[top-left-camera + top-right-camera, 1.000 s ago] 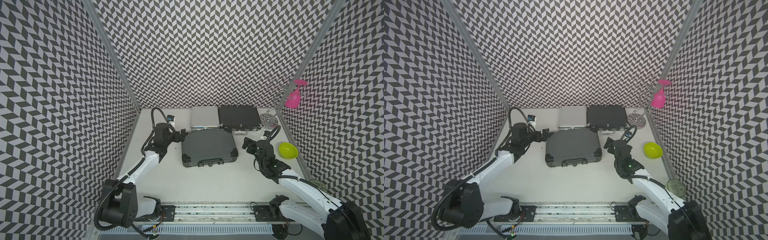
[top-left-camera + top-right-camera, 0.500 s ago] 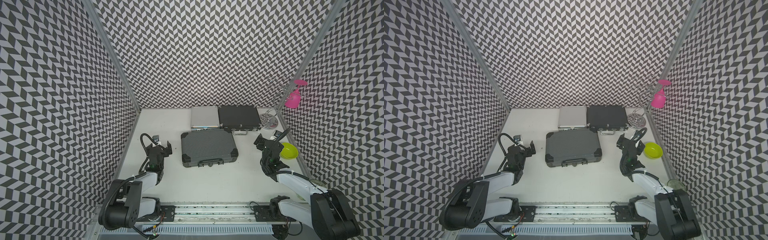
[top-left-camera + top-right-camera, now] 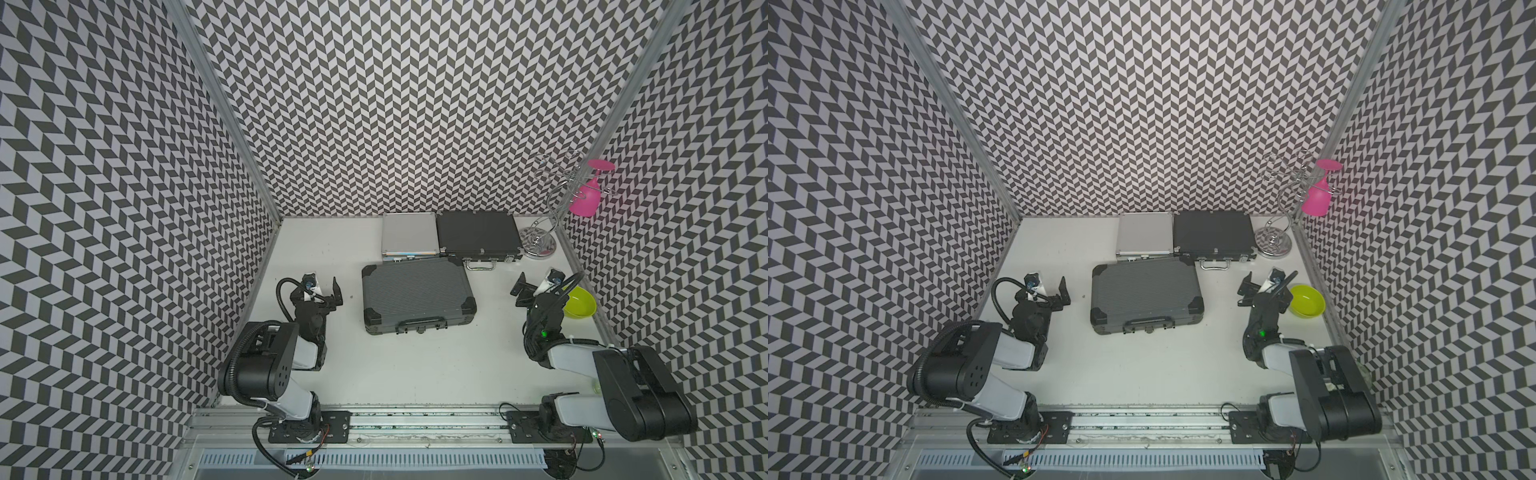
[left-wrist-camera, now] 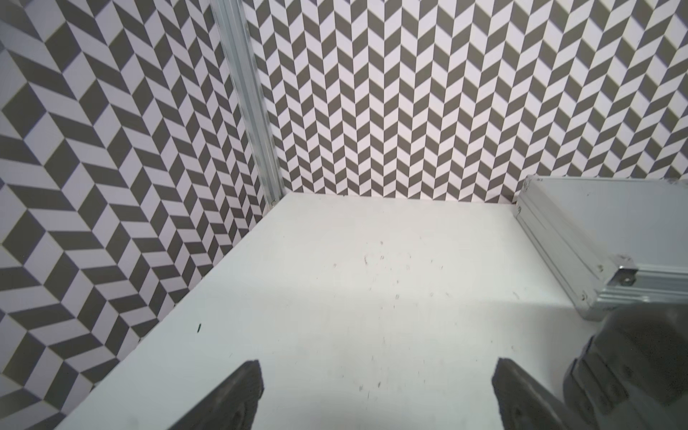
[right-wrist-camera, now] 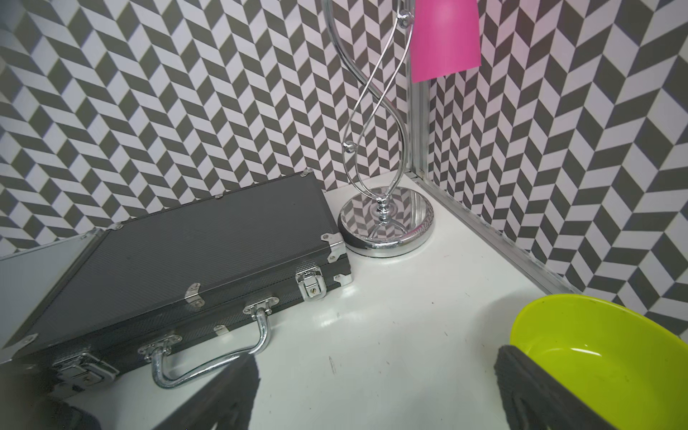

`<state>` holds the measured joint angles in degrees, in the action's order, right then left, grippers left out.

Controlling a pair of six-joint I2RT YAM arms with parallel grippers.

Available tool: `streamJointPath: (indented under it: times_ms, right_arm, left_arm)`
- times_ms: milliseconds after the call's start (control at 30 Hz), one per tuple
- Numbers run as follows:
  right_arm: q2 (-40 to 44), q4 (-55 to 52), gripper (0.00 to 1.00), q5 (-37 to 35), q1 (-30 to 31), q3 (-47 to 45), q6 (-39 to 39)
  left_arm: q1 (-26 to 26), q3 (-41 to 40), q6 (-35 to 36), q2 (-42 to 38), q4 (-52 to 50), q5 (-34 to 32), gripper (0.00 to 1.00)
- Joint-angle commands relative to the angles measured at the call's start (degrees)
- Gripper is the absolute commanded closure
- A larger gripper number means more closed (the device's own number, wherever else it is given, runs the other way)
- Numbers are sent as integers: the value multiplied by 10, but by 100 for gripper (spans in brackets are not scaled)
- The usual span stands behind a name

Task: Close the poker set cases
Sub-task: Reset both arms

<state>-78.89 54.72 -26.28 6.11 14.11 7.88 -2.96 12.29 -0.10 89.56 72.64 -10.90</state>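
Note:
Three poker set cases lie on the white table with their lids down. The large ribbed black case is in the middle, handle toward the front. Behind it stand the small silver case and the medium black case with its chrome handle and latches. My left gripper is open and empty, to the left of the large case and apart from it. My right gripper is open and empty, to the right of the large case, between it and the bowl.
A lime green bowl sits at the right wall beside my right gripper. A chrome glass stand with a hanging pink glass fills the back right corner. Patterned walls close in three sides.
Both arms have moved outward from the large case and folded in. Both grippers stayed open. The cases have not moved.

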Motion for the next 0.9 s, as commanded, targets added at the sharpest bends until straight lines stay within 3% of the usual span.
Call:
streamJointPath:
  times_ms: [0,67,133,300,867]
  right_arm:
    - [-36,114,1,4,-7,6,-21]
    - [-68,142,0,36,-6,17,-44]
    - [-89,126,0,47,-5,39,-52]
    - [-76,64,1,51,-6,58,-45]
    - [-75,69,1,53,-7,56,-48]
  left_arm:
    - [5,20,-12,-12,-15,3,1]
    - [4,9,-7,1,30,3,1]
    - [3,19,-9,-8,-3,2,1]
    - [3,16,-9,-7,2,2,1]
    - [4,16,-9,-5,6,1,1]
